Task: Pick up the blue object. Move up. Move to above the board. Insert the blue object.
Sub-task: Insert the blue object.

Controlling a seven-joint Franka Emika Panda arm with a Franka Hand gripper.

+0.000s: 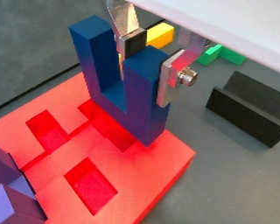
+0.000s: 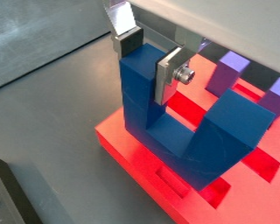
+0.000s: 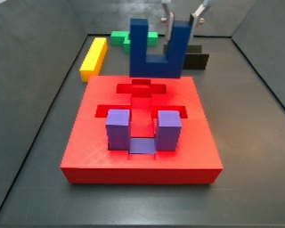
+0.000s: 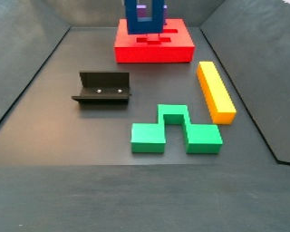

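Observation:
The blue object [image 1: 101,70] [image 2: 224,131] is a dark blue U-shaped block, held upright with its prongs pointing up. My gripper [image 1: 152,59] [image 2: 149,59] [image 3: 181,22] is shut on one prong, a silver finger pressed to each side of it. The block hangs over the far end of the red board [image 3: 97,151] [image 1: 154,171] [image 4: 154,50], with its base close to the board's top. Whether it touches the board I cannot tell. Red recesses [image 1: 90,184] lie open beside the block.
A purple U-shaped block [image 3: 118,125] [image 2: 234,70] sits in the board's near half. On the floor are a yellow bar [image 4: 216,91] [image 3: 93,58], a green block [image 4: 172,131] and the dark fixture [image 4: 101,88] [image 1: 254,105]. Sloped walls enclose the floor.

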